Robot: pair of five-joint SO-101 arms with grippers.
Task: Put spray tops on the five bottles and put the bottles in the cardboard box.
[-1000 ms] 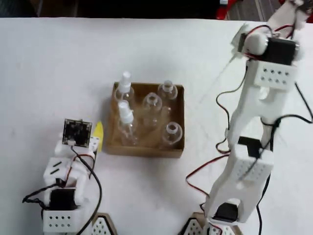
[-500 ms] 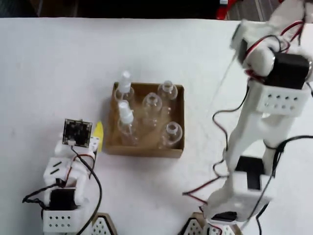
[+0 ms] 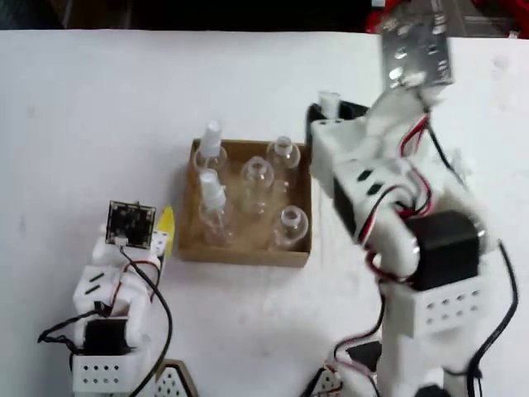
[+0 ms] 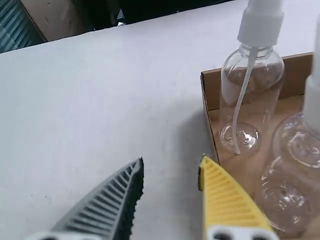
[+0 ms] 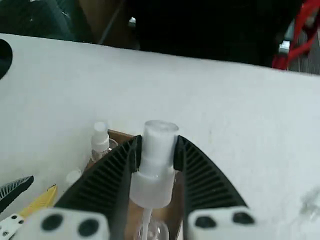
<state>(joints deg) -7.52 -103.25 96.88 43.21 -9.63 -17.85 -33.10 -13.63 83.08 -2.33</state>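
Five bottles [image 3: 257, 179] are being kept in the cardboard box [image 3: 248, 252], between the left gripper [image 3: 162, 228] and the right gripper's [image 3: 324, 117] spray top [image 3: 328, 102].

White table [image 3: 99, 99], open cardboard box [image 3: 248, 252] standing on it near the middle

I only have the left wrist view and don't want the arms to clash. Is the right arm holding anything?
Observer: Yes, the right gripper is shut on a spray top.
Operator: How many bottles lack tops?
Observer: Three in the cardboard box have open necks: a middle bottle, a far-right bottle and a near-right bottle.
Operator: Where is that gripper?
Observer: In the high view it appears beside the box's far right corner.
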